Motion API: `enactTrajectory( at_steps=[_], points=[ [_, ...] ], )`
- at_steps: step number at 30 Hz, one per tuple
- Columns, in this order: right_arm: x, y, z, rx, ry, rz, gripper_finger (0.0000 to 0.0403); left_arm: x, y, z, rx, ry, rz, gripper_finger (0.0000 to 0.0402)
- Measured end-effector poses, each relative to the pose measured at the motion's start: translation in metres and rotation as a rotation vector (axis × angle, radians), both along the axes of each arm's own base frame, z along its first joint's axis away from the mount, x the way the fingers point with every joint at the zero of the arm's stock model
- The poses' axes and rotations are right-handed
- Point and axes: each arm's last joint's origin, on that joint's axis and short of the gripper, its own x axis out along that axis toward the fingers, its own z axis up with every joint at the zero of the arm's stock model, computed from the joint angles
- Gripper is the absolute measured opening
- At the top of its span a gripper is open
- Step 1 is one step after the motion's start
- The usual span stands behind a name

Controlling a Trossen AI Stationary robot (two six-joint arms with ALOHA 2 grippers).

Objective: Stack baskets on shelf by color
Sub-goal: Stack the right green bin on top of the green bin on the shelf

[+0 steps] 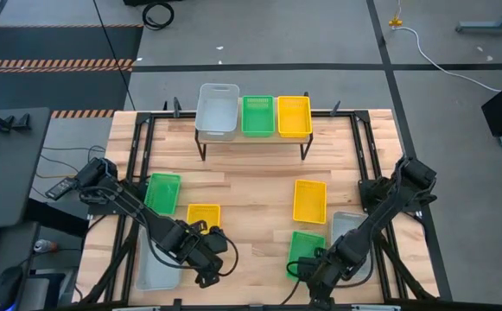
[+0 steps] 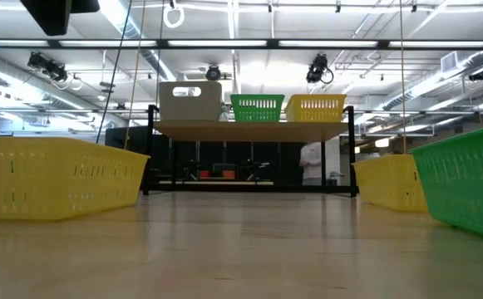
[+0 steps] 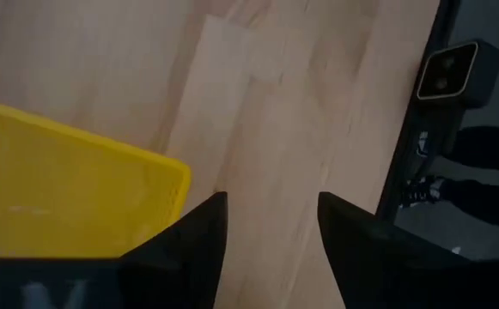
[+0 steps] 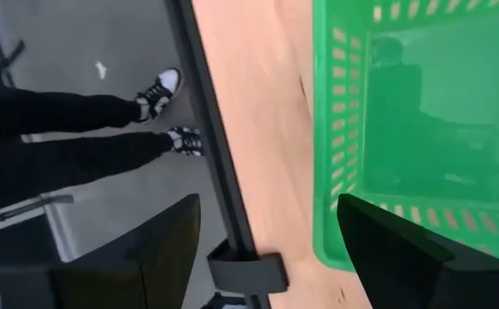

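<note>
The shelf (image 1: 252, 138) stands at the table's far middle and bears a grey basket (image 1: 218, 111), a green basket (image 1: 257, 115) and a yellow basket (image 1: 294, 116) side by side. On the table lie a green basket (image 1: 163, 192), two yellow baskets (image 1: 203, 214) (image 1: 309, 200), another green basket (image 1: 308, 249) and two grey baskets (image 1: 347, 226) (image 1: 155, 269). My left gripper (image 3: 270, 215) is open above bare wood, just beside the near yellow basket's corner (image 3: 176, 176). My right gripper (image 4: 266, 219) is open over the near corner of the green basket (image 4: 421, 129), close to the table's near edge.
A black frame rail (image 4: 219, 172) runs along the table's near edge. Past it stand a person's legs and shoes (image 4: 159, 90). A camera (image 3: 448, 70) sits on the frame by the left gripper. Bare wood (image 1: 251, 203) lies between shelf and baskets.
</note>
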Motion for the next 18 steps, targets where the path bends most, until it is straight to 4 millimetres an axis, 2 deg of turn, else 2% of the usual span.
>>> enactTrajectory(
  at_steps=[6,9,12,18],
  points=[
    [0.004,-0.001,-0.021,-0.066,0.051,-0.01,0.0274,0.0,-0.002,0.0,-0.027,0.001,0.003,0.0183],
    [0.009,-0.003,-0.031,-0.078,0.077,-0.021,0.0248,-0.002,-0.005,0.001,-0.055,0.012,0.02,0.0181],
    [0.013,-0.007,-0.036,-0.079,0.093,-0.018,0.0198,-0.005,-0.01,0.001,-0.076,0.024,0.003,0.0181],
    [0.021,-0.015,-0.024,-0.046,0.039,0.021,0.0047,-0.011,-0.016,0.0,-0.086,0.044,0.006,0.0181]
  ],
)
